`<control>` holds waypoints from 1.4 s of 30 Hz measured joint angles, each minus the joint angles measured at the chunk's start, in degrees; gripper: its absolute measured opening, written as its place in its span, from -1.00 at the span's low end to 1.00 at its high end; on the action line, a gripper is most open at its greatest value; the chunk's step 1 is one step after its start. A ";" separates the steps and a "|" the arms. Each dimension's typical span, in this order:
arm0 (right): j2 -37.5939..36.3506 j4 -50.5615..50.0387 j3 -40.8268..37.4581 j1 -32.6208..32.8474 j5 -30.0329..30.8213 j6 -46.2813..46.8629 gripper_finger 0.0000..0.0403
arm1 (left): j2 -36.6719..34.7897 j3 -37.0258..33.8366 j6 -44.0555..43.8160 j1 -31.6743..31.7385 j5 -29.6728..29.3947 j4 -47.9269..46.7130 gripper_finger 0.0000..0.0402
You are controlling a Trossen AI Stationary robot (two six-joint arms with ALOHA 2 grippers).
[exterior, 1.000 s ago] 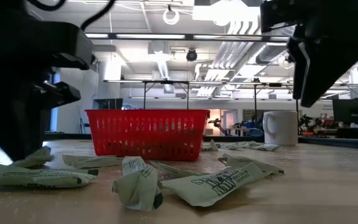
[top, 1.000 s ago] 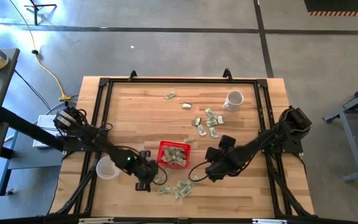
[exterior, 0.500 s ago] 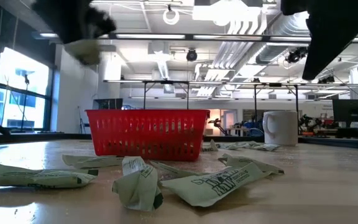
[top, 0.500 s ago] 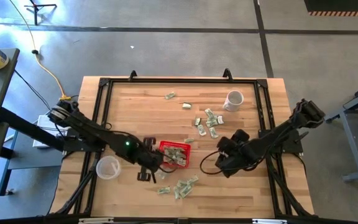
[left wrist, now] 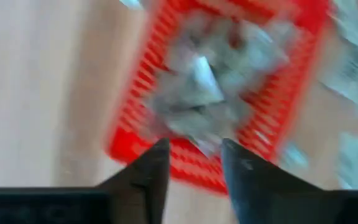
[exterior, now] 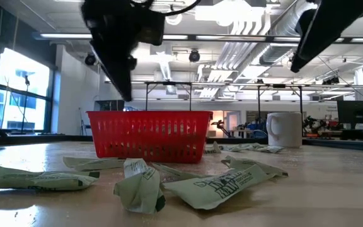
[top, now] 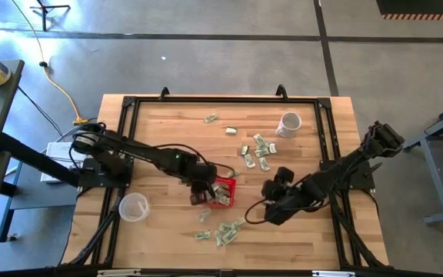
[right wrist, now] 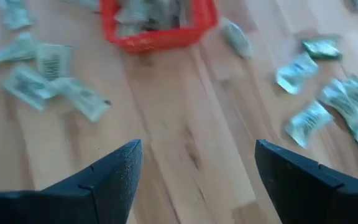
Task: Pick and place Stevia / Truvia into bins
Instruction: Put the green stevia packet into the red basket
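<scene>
Surface: pale wooden butcher-block surface (top: 168,138) in a black frame, grey concrete floor around it.
Cup: clear plastic cup (top: 133,206), near-left edge.
Left end effector (top: 203,190): above the small red rectangular mesh basket (top: 223,192), fingers (left wrist: 154,171) parted, nothing between them.
Sachets: small pale green and white paper sachets (top: 224,231) loose in front of the basket, some inside it, others (top: 255,152) beside the white ceramic mug (top: 289,123).
Right end effector (top: 271,201): just right of the basket, open, empty.
</scene>
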 joint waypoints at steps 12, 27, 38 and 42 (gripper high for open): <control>11.39 24.28 0.04 -0.73 -10.51 -20.71 0.50 | -7.21 0.06 -9.09 -13.45 -0.03 -12.41 0.18; 24.42 37.70 0.04 -1.32 -15.92 -26.37 0.49 | -15.29 -6.00 -23.83 -21.47 -11.42 -22.38 -0.23; 25.89 36.59 0.15 -4.61 -18.00 -16.27 -0.32 | -21.04 -12.27 -27.65 -21.47 -11.10 -22.10 -0.31; 24.82 32.73 1.12 -6.68 -24.44 -11.90 -0.85 | -21.32 -12.55 -27.65 -21.47 -11.51 -22.11 -0.31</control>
